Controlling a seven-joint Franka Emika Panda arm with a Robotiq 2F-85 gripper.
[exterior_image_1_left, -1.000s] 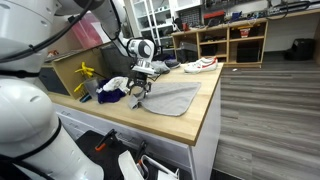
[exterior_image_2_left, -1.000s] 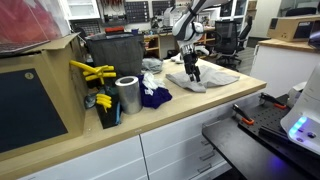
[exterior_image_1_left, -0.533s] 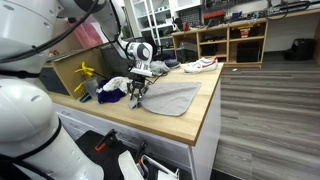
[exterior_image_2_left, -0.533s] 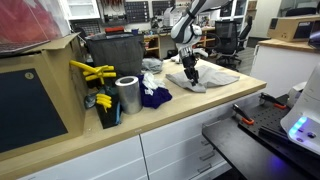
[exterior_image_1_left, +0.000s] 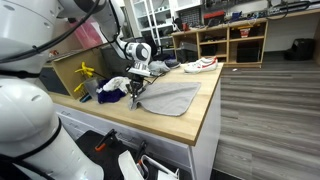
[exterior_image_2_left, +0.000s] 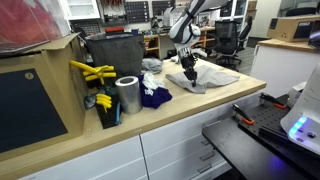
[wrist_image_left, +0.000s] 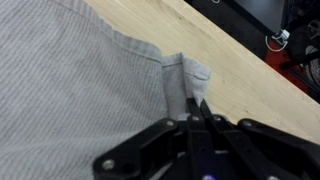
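Observation:
A grey cloth lies spread flat on the wooden counter. My gripper points down at a slant at the cloth's corner nearest the clutter. In the wrist view the gripper is shut, its two black fingers pressed together on a small raised fold of the grey cloth at its hemmed edge. Bare wood shows just beyond that edge.
Beside the gripper lie a blue cloth and a white cloth. A metal can, a dark bin and a cardboard box with yellow tools stand further along. A shoe rests at the counter's far end.
The jaws have gone from wide open to shut, pinching the cloth's edge. The arm has stayed almost in place over that corner.

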